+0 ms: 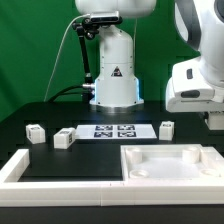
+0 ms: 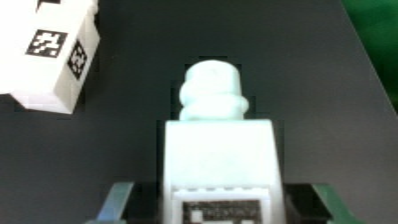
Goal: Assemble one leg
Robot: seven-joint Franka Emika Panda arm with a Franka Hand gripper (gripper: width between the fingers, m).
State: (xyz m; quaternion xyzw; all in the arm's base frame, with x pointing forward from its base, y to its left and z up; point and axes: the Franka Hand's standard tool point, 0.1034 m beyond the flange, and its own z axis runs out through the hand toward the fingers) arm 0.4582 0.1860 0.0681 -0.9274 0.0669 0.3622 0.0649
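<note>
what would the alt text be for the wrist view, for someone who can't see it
A white leg with a rounded peg tip sits between the gripper's fingers above a black table. Another white block bearing black-and-white tags lies apart from it on the table.

White arm (image 1: 112,60), black cable (image 1: 66,55)

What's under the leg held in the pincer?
Only bare black table shows past the leg in the pincer; another tagged block lies apart. Directly beneath is covered.
</note>
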